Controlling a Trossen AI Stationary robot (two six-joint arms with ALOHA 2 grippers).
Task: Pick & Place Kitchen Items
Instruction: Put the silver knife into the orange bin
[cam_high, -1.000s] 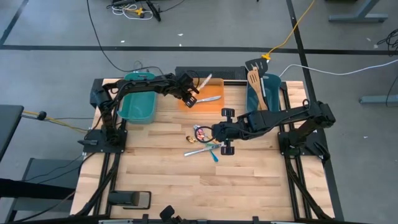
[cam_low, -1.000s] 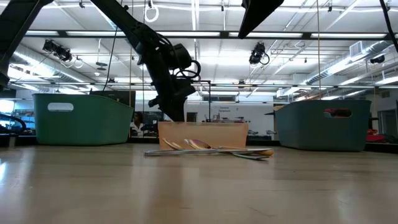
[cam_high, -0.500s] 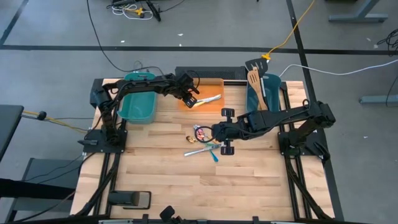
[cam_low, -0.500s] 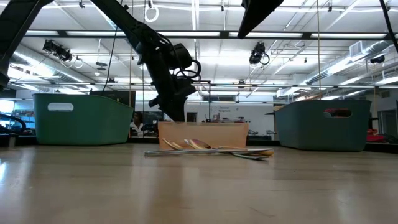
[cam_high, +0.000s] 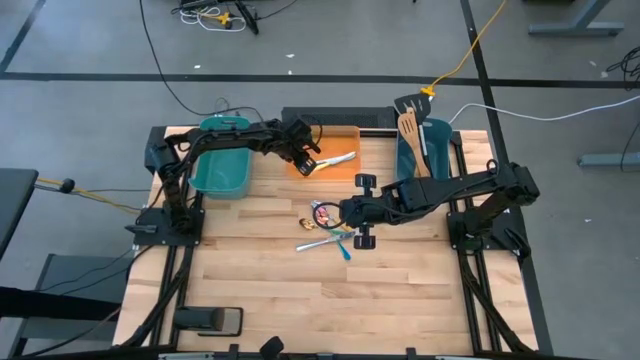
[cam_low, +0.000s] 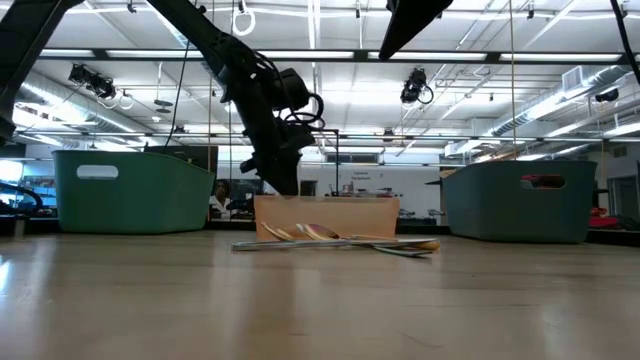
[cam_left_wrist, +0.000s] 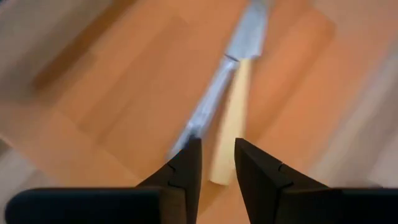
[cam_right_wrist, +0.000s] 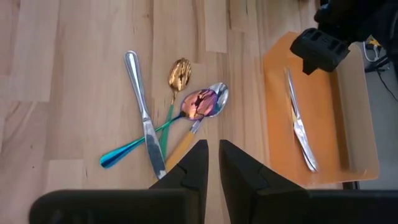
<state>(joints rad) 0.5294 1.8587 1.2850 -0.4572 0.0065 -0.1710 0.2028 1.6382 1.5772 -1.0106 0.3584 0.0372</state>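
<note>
My left gripper (cam_high: 306, 160) (cam_left_wrist: 217, 168) hangs open over the orange tray (cam_high: 350, 172). In the tray lie a silver knife (cam_left_wrist: 208, 106) and a pale-handled knife (cam_left_wrist: 231, 124) side by side. The pale handle's end shows in the gap between the fingers; I cannot tell whether they touch it. My right gripper (cam_high: 343, 212) (cam_right_wrist: 211, 163) hovers above the loose cutlery on the table, open by a narrow gap and holding nothing. Below it lie a silver knife (cam_right_wrist: 144, 134), a gold spoon (cam_right_wrist: 179, 74), an iridescent spoon (cam_right_wrist: 199, 102) and a silver spoon (cam_right_wrist: 216, 93).
A teal tub (cam_high: 220, 165) stands left of the tray. A second teal tub (cam_high: 425, 150) at the back right holds wooden spatulas (cam_high: 408, 125) and a black turner. The near half of the wooden table (cam_high: 280, 280) is bare.
The pale-handled knife stood tilted up over the tray's far side a second ago. It now lies flat beside the silver knife in the tray.
</note>
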